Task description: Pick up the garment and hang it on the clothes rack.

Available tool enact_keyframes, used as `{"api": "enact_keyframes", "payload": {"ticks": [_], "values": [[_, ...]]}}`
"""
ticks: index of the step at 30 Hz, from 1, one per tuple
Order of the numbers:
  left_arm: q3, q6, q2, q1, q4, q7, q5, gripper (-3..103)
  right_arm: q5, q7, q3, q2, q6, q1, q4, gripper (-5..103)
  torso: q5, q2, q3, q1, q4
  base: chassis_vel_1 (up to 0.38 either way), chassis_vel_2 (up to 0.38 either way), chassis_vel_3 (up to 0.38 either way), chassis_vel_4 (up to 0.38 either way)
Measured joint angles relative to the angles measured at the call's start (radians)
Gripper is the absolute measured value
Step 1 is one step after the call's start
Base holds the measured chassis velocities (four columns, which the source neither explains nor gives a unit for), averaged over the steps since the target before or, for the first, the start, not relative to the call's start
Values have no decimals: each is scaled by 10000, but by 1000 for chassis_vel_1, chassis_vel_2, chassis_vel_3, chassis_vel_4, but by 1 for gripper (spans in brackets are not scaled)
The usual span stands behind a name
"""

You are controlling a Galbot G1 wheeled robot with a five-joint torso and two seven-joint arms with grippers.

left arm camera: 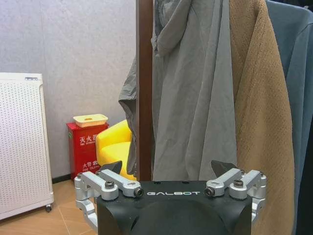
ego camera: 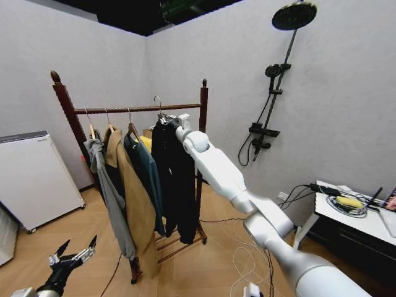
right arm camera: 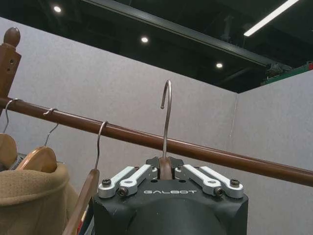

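In the right wrist view, the fingers [right arm camera: 128, 179] of the right gripper [right arm camera: 166, 172] are seen closed narrowly on the neck of the hanger [right arm camera: 166, 127], whose wire hook rises straight up from between them. The open curl of the hook stands above the rail [right arm camera: 205, 151] of the clothes rack [ego camera: 67, 114], and whether it has yet passed over the rail cannot be told; the coming move is judged to turn on this, the hook needing to be brought over the rail and lowered onto it. The rail's long axis runs across the fingers, crosswise to the hook's shank.

From the head view, the right arm is seen stretched up to the rack's right end, and the garment [ego camera: 174, 179] hangs straight down below the gripper, just beside the teal jacket [ego camera: 146, 173]. It is long, plain, matte black and limp.

The left gripper [ego camera: 69, 257] is held low, well apart, its fingers spread wide.
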Motion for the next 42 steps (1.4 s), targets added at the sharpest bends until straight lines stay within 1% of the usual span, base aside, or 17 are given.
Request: {"api": "enact_keyframes", "payload": {"ticks": [2,3,5,6,8,9,10,16,17,20,22,23,25,32,35,42], "values": [[0,0,0,-1,0,0,0,100,-360,35,151,265,144,243,-629,9,0,3,1,0,4,0,0,0,0],[0,0,0,-1,0,0,0,100,-360,35,151,265,144,243,-629,9,0,3,1,0,4,0,0,0,0],[-2,0,0,0,0,-1,0,100,-679,126,385,323,334,601,-1578,9,1,8,1,0,-4,0,0,0,0],[-2,0,0,0,0,-1,0,100,-679,126,385,323,334,601,-1578,9,1,8,1,0,-4,0,0,0,0],[-1,0,0,1,0,-1,0,100,-923,141,513,324,476,853,-2341,9,2,9,4,2,-8,0,0,0,0],[-1,0,0,1,0,-1,0,100,-923,141,513,324,476,853,-2341,9,2,9,4,2,-8,0,0,0,0],[-2,0,0,0,0,-1,0,100,-986,125,610,318,562,979,-2705,9,3,10,5,4,-7,0,0,0,0],[-1,0,0,0,0,-1,0,100,-899,97,782,305,662,1054,-2999,9,4,12,7,6,-5,0,0,0,0],[-2,0,0,1,0,-1,0,100,-976,58,884,306,744,1140,-3227,9,3,13,7,6,0,0,0,0,0],[-2,0,0,1,0,-1,0,100,-988,19,1087,287,868,1228,-3471,9,4,16,7,6,-5,0,0,0,0],[-1,0,0,0,0,0,0,100,-674,3,1095,281,893,1104,-3124,9,4,17,8,6,-9,0,0,0,0],[-1,0,0,0,0,0,0,100,-674,3,1095,281,893,1104,-3124,9,4,17,8,6,-9,0,0,0,0],[-1,0,0,0,0,-1,0,100,-377,23,945,279,886,845,-2511,9,4,19,8,7,-4,0,0,0,0],[-2,0,0,1,0,-1,0,100,85,57,408,276,364,279,-906,9,1,21,8,7,-2,0,0,0,0],[-2,0,0,1,0,-1,0,100,198,59,226,274,257,169,-571,9,1,22,8,6,-2,0,0,0,0],[-2,0,0,1,0,-1,0,100,278,82,67,272,199,134,-451,9,1,25,8,4,-2,-49,41,56,-41]]}}
